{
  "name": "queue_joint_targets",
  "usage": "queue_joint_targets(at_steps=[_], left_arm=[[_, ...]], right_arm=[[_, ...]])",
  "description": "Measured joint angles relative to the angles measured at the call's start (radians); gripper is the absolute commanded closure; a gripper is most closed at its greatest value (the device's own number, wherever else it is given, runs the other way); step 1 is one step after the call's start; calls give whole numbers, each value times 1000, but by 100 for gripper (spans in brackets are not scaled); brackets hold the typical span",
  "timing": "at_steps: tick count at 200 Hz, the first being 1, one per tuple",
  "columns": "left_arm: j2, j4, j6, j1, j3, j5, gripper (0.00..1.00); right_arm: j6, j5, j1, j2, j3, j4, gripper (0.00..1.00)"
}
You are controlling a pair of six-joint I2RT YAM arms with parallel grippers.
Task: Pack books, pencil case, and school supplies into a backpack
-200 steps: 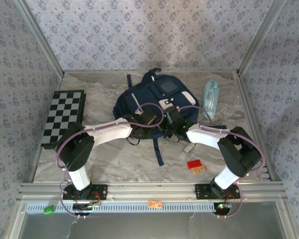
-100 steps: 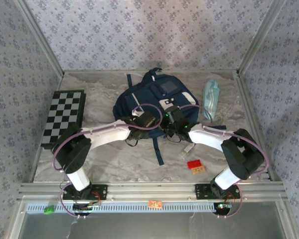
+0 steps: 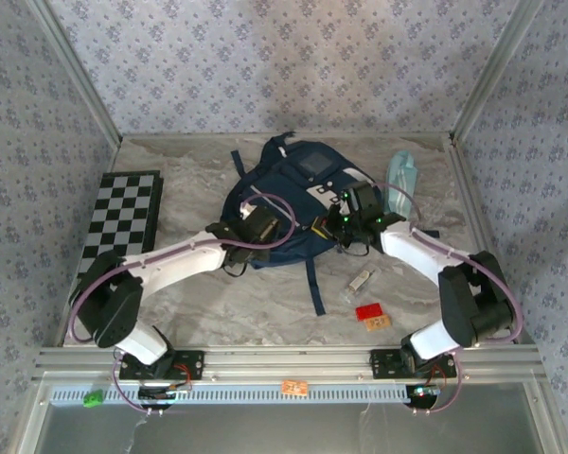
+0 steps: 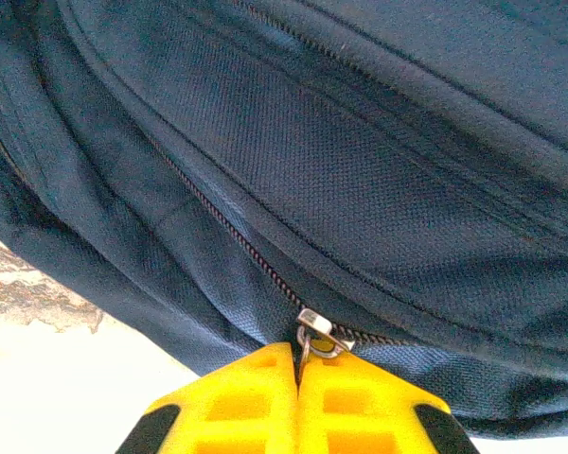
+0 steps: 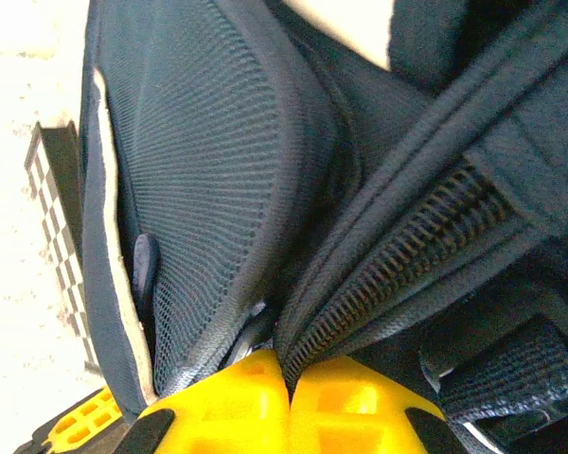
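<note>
The navy backpack (image 3: 298, 194) lies at the back middle of the table, its long strap (image 3: 314, 284) trailing toward me. My left gripper (image 3: 256, 230) (image 4: 297, 364) is shut on the metal zipper pull (image 4: 314, 331) on the bag's near left side. At the bag's right side, my right gripper (image 3: 326, 226) (image 5: 289, 374) is shut on a fold of backpack fabric beside a row of zipper teeth (image 5: 407, 251). The pale teal pencil case (image 3: 401, 180) lies to the right of the bag. The small clear school supply (image 3: 360, 281) rests in front. The books are hidden.
A black-and-white checkered board (image 3: 123, 222) lies at the left edge. A small red piece (image 3: 367, 311) and an orange one (image 3: 379, 323) sit near the right arm's base. Patterned walls close in the back and both sides.
The right gripper has shifted right and toward the back, and the backpack slightly right. The right gripper has pulled its side of the bag rightward, and the left gripper has moved slightly left.
</note>
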Motion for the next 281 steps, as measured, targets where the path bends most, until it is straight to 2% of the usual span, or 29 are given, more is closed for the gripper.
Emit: queue_joint_targets(at_steps=[22, 44, 50, 62, 81, 102, 122, 141, 161, 181, 210, 251, 281], left_arm=[[-48, 13, -3, -13, -10, 28, 100], [-31, 19, -19, -62, 12, 39, 100], [-14, 20, -25, -77, 33, 41, 100], [37, 16, -40, -106, 96, 46, 100], [114, -21, -74, -129, 169, 40, 100], [151, -48, -92, -116, 169, 41, 100], [151, -51, -95, -97, 167, 49, 100], [148, -43, -95, -94, 167, 57, 100], [148, -41, -94, -94, 164, 61, 100], [148, -41, -90, -91, 157, 63, 100], [148, -45, -90, -75, 154, 52, 100], [135, -67, -86, -53, 133, 1, 100], [83, -107, -71, 6, 78, -48, 100]], right_arm=[[-100, -78, -43, 82, 126, -106, 100], [-200, -145, -104, 201, 303, -231, 100], [-224, -151, -121, 233, 351, -261, 90], [-256, -150, -151, 274, 415, -303, 63], [-283, -122, -191, 277, 435, -290, 43], [-245, -106, -183, 193, 333, -220, 38], [-140, -108, -94, 84, 141, -104, 37], [-14, -108, 1, 73, 12, 23, 40], [87, -103, 40, 127, -16, 114, 43], [150, -78, 61, 184, 2, 172, 62], [169, -32, 79, 205, 25, 192, 100], [102, -35, 49, 175, 37, 145, 100], [1, -100, -58, 137, 66, 38, 100]])
